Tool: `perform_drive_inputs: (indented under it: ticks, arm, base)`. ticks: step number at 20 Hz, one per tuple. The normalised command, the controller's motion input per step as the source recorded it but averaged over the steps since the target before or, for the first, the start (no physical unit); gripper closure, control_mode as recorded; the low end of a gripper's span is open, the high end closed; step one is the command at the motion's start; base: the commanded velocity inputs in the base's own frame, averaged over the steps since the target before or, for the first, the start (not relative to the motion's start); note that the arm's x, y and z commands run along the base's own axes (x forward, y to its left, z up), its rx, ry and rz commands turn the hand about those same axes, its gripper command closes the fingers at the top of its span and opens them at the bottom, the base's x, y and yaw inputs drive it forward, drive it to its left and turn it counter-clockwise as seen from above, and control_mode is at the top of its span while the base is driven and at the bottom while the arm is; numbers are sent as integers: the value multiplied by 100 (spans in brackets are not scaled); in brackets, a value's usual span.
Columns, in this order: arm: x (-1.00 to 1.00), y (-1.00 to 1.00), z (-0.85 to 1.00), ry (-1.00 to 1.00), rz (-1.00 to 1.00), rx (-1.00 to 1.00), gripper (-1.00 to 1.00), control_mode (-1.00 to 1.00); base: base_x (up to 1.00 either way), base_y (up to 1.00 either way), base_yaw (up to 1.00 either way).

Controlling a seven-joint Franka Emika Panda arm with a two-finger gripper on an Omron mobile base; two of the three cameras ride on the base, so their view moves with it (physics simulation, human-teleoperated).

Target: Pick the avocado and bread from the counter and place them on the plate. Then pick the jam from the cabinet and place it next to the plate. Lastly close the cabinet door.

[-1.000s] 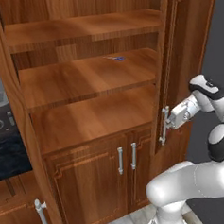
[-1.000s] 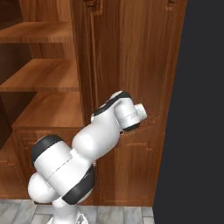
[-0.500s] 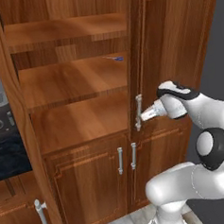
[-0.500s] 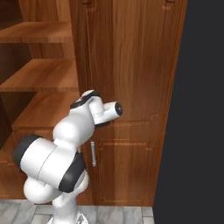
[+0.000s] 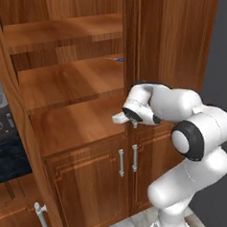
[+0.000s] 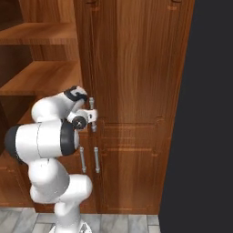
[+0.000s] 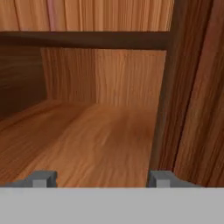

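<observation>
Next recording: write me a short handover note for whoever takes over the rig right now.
Gripper: open, holding nothing, pointing into the cabinet over a bare shelf, right beside the cabinet door edge.
Cabinet door: swung in, as good as shut; about half of the shelves are uncovered in the left base view. Its silver handle sits by the robot's hand in the right base view.
Done: cannot tell for avocado, bread, plate and jam.
Left: nothing more on the door.

We see the cabinet door (image 5: pixel 172 39) swung further shut since a second ago, and the hand (image 5: pixel 119 118) now over the lowest shelf (image 5: pixel 73 128)
</observation>
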Motion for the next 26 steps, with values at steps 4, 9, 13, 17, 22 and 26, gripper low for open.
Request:
perform_drive_inputs:
  ticks: [4,9,13,17,22,26]
  arm:
    - [100,69,-12,-62,-45,0,-100,-100]
    - [67,16,-8,-60,-42,0,-100,-100]
    - [-19,-13,30,-33,-22,0,-100,-100]
    - [-80,-19,24,-38,-5,3,-100,-100]
    - [-100,-7,13,-58,0,10,-100,-100]
    - [-77,3,26,-40,0,7,-100,-100]
  base:
    - [0,0,0]
    - [0,0,0]
    - [0,0,0]
    - [0,0,0]
    - [0,0,0]
    - [0,0,0]
